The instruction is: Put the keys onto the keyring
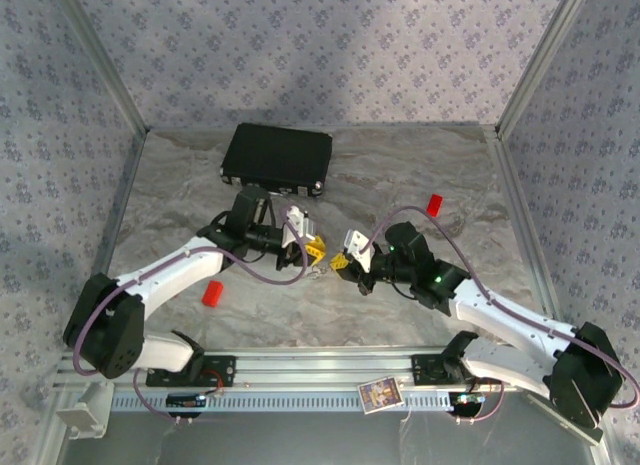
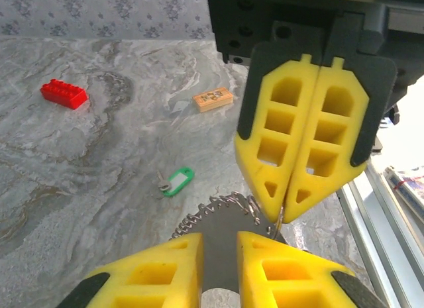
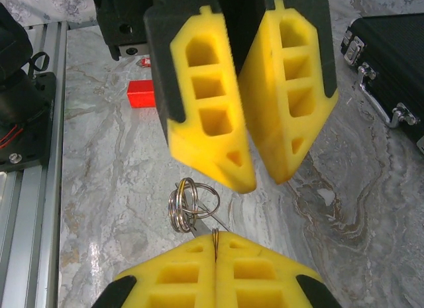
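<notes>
The keyring point(image 3: 189, 202), a cluster of silver split rings, hangs well above the table in the right wrist view. My right gripper point(image 3: 216, 234) is shut on a thin loop of it. From the left wrist, the keyring point(image 2: 218, 212) appears as a coiled silver arc under the right gripper point(image 2: 285, 215). My left gripper point(image 2: 220, 236) is open, with a gap between its fingers and nothing in them. It faces the right gripper tip to tip, and its tips point(image 3: 264, 181) hover just above the rings. A key with a green tag point(image 2: 175, 182) lies flat on the table beyond the keyring. Both grippers meet at mid-table, left point(image 1: 318, 253) and right point(image 1: 343, 260).
A black case point(image 1: 277, 157) lies at the back of the table. One red block point(image 1: 212, 293) sits near the left arm and another point(image 1: 434, 204) at the back right. A small orange piece point(image 2: 212, 99) lies past the green tag. A card point(image 1: 380, 393) rests on the front rail.
</notes>
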You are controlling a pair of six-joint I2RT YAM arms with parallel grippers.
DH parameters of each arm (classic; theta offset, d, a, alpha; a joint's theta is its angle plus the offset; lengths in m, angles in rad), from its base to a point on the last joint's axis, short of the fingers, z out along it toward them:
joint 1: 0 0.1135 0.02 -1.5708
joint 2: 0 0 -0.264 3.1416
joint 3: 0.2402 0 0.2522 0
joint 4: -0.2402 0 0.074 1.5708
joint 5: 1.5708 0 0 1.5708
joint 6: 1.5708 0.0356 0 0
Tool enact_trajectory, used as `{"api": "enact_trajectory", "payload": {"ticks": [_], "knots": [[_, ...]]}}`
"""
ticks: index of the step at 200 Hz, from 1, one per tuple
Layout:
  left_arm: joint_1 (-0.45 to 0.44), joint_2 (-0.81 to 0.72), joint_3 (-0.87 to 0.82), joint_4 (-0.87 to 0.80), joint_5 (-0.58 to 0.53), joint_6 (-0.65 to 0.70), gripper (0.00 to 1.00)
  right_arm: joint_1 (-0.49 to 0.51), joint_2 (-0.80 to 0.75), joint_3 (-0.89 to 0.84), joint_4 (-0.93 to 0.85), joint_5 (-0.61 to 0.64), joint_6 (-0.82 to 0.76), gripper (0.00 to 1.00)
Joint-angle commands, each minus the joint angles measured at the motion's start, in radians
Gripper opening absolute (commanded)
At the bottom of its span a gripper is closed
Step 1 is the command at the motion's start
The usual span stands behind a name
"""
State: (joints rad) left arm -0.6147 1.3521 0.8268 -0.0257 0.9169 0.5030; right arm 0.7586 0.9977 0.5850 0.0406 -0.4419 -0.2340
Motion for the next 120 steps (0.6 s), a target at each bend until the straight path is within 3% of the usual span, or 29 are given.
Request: {"api": "enact_trajectory", "payload": {"ticks": [1, 120], "knots": [[-0.014, -0.026, -0.025, -0.004, 0.034, 0.061, 0.24, -0.004, -0.029, -0.004, -0.006, -0.010, -0.021, 0.00], [-0.065, -0.052, -0.069, -0.002, 0.046, 0.068, 0.24, 0.031, -0.025, 0.008, -0.007, -0.015, -0.004, 0.00]]}}
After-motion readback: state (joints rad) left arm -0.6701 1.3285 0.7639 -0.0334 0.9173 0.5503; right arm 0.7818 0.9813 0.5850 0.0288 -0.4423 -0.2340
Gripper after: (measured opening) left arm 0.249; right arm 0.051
